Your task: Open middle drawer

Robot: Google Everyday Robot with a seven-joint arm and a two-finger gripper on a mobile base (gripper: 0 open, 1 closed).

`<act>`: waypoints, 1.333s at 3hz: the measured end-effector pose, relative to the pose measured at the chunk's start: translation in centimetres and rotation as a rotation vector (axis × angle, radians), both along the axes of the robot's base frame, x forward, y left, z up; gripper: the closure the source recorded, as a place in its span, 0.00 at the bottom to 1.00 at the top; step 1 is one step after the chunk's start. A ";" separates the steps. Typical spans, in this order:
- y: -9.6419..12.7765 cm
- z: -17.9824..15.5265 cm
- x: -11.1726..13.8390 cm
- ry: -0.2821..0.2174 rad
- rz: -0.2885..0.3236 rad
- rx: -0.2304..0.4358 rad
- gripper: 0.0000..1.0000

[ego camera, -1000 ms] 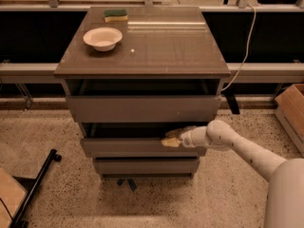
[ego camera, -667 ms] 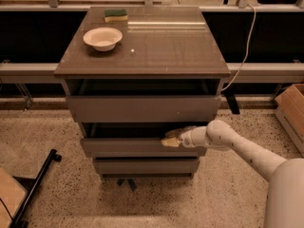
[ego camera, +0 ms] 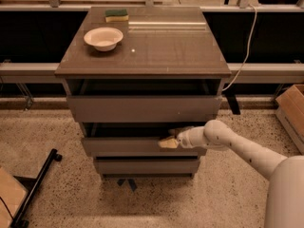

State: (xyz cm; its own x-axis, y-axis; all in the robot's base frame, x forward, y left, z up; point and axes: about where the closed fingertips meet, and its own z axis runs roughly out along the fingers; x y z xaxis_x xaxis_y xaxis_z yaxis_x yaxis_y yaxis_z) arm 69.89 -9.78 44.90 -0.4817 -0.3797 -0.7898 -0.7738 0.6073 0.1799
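Observation:
The grey-brown cabinet (ego camera: 142, 46) has three stacked drawers. The middle drawer (ego camera: 118, 147) has a plain flat front and stands slightly out, with a dark gap above its top edge. My gripper (ego camera: 168, 141) is at the top edge of this front, right of centre, and its tan tip touches the panel's upper rim. The white arm (ego camera: 237, 148) reaches in from the lower right. The taller top drawer front (ego camera: 142, 109) is above it and the shortest bottom drawer front (ego camera: 145, 166) is below it.
A white bowl (ego camera: 103, 37) and a green-yellow sponge (ego camera: 116, 15) sit on the cabinet top. A white cable (ego camera: 244, 51) hangs at the right. A cardboard box (ego camera: 292, 108) stands at the far right. A black bar (ego camera: 35, 189) lies on the speckled floor at the left.

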 end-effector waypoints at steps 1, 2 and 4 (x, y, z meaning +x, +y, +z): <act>-1.0 0.0 -1.3 0.023 -0.023 -0.044 0.00; -2.1 -0.1 -3.1 0.070 -0.047 -0.080 0.00; -2.5 -0.8 -4.2 0.133 -0.050 -0.101 0.42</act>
State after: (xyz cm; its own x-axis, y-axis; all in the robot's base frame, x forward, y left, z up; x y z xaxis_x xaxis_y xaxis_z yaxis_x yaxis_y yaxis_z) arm 65.68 -12.32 44.08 -0.5996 -0.4271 -0.6767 -0.7159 0.6643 0.2150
